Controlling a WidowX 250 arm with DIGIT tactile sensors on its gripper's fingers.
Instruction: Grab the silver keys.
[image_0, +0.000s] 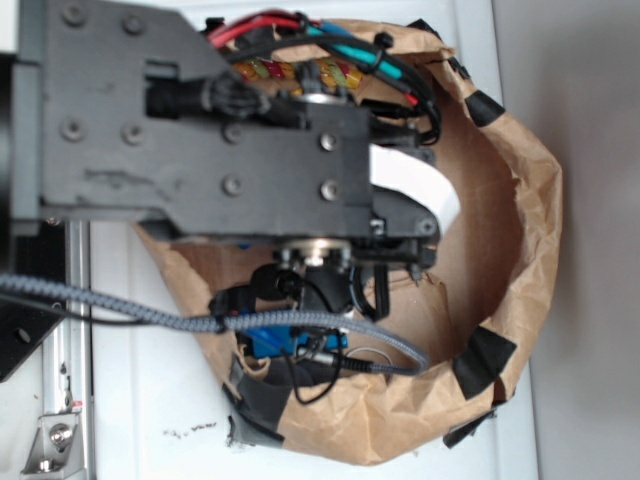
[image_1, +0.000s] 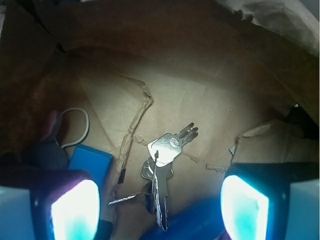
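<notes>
- Pincer (image_1: 160, 205) reads as spread on my wrist view: two glowing pale-blue fingertip pads (image_1: 75, 210) sit at the lower left and lower right corners with a wide gap between them, and nothing is pinched.
- I see the silver keys (image_1: 162, 167) lying in that gap, slightly toward the left pad, flat on the brown paper. They touch neither pad.
- One key has a broad, bright head at the top of the bunch, with darker blades fanning up and to the right. A long toothed blade points down toward the lower edge of the view, and a thin sliver sticks out to the left.
- I note a blue rectangular box (image_1: 90, 162) just above the left pad and left of the keys, near them but apart.
- A grey cord (image_1: 82, 125) loops above that box, close to the left pad's side.
- A rounded dark-blue shape (image_1: 190, 225) sits at the bottom edge between the pads, just below the keys. I cannot tell what it is.
- Everything rests inside a crumpled brown paper bag (image_1: 210, 100), its floor creased and torn, its walls rising all around the pincer.
- From the exterior view, the black arm (image_0: 220, 130) reaches down into the bag (image_0: 520, 230), hiding both pincer and keys. Black tape patches (image_0: 485, 360) mark the bag's rim, and a braided grey cable (image_0: 120, 305) crosses the arm.
- The bag stands on a pale counter (image_0: 130, 400).
</notes>
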